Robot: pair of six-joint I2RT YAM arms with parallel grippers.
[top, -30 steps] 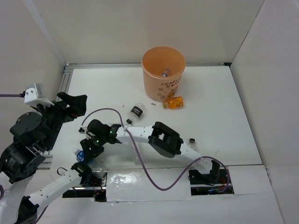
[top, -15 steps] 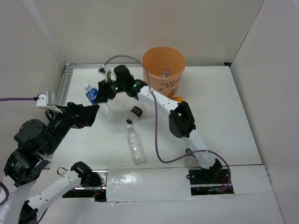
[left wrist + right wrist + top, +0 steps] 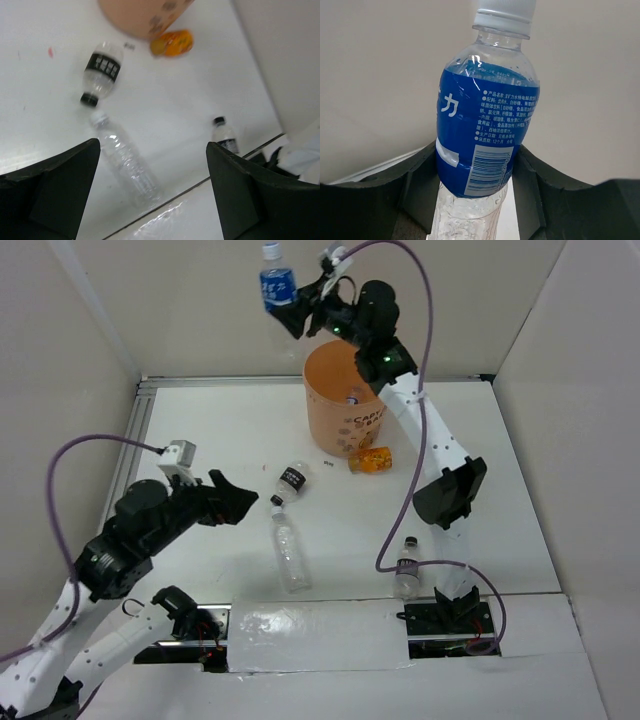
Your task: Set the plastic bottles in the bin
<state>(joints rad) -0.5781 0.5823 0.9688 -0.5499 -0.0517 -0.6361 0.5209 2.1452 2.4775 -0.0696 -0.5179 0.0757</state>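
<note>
From above, the right gripper (image 3: 300,308) is squeezed tight on the blue bottle (image 3: 277,287). It holds the bottle high in the air, cap up, and it looks a bit left of the bin (image 3: 350,420) at the far side of the table (image 3: 500,490). I think it is held so high so that it can pass over the rim and drop in. One bottle (image 3: 352,397) lies inside the bin. The orange bottle (image 3: 372,460) lies just beside the bin's near side. The black-label bottle (image 3: 291,480) and the clear bottle (image 3: 288,555) lie on their sides in the middle. A small bottle (image 3: 406,575) sits near the right arm's base. The left gripper (image 3: 235,502) hovers just left of the two middle bottles. In the left wrist view its fingers (image 3: 55,185) are spread wide with nothing between them. They look down at those bottles, maybe to pick one next. In the right wrist view black fingers press both sides of the blue bottle so it cannot slip.
</note>
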